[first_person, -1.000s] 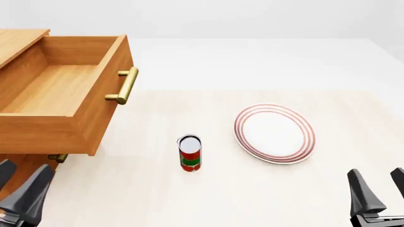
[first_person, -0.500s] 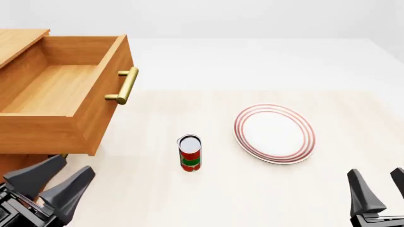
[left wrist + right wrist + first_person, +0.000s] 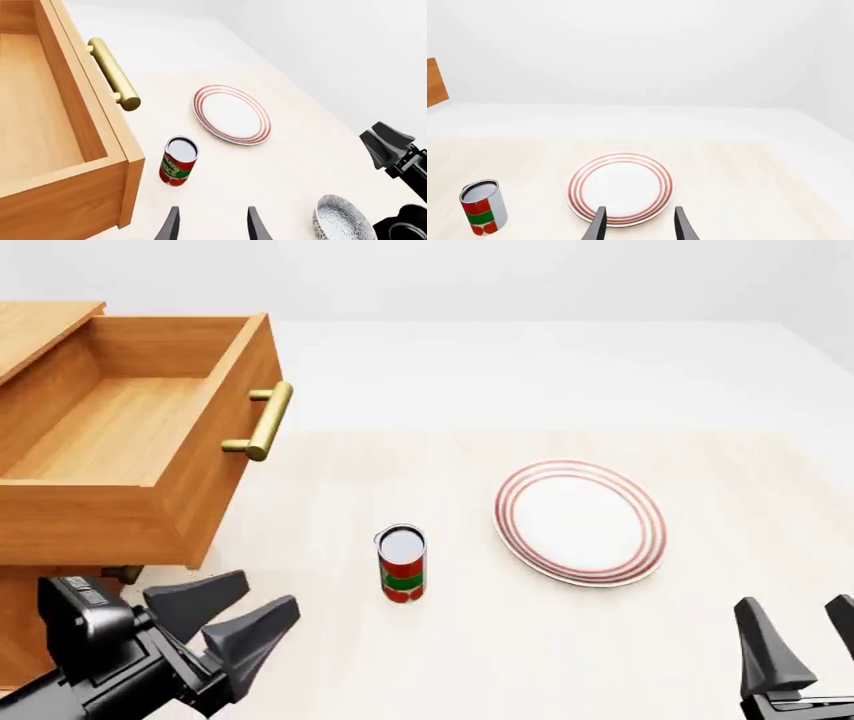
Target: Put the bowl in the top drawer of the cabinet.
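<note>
Bowl (image 3: 341, 220) visible only in left wrist view, on table (image 3: 280, 165) near right gripper (image 3: 393, 152); missing from front view. Top drawer (image 3: 127, 455) of cabinet (image 3: 34, 330) pulled open, bare inside. Left gripper (image 3: 234, 618) spread, gripping nothing; right fingers parted, likewise unladen. Can (image 3: 400, 562) beside plate (image 3: 581, 522).

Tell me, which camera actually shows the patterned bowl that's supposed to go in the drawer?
Only the left wrist view does: the bowl sits at the picture's edge, partly cut off, on the table beside the right arm's dark base. The front view and right wrist view show the plate and can, but no bowl.
</note>
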### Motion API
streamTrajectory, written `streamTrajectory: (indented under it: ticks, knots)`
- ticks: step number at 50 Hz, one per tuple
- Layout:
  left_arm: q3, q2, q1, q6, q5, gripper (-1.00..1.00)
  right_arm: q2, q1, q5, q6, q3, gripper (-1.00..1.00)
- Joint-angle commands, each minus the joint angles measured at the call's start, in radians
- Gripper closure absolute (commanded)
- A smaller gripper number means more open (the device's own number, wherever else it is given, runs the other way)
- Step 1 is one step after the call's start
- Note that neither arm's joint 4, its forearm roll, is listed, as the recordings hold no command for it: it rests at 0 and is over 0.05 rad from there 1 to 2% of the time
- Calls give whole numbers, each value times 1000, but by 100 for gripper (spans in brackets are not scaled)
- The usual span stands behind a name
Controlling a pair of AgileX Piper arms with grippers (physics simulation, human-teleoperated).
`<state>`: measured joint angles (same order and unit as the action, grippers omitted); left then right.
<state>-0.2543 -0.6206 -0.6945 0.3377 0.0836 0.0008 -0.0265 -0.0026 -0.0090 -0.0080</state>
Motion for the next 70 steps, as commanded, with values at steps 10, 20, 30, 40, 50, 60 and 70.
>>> streamTrajectory:
  ticks: [10, 20, 30, 40, 50, 60, 70]
  knots:
    - [-41, -308, -150, 138, 190, -100, 0, 0, 0, 0, 0, -100]
    - [-62, -422, -193, 151, 264, -100, 0, 0, 0, 0, 0, -100]
    - [-89, -482, -226, 179, 288, -100, 0, 0, 0, 0, 0, -100]
    - [-118, -547, -255, 208, 311, -100, 0, 0, 0, 0, 0, -100]
    - [-154, -603, -289, 214, 330, -100, 0, 0, 0, 0, 0, -100]
    - [-182, -669, -314, 258, 358, -100, 0, 0, 0, 0, 0, -100]
    - [-224, -738, -356, 278, 379, -100, 0, 0, 0, 0, 0, -100]
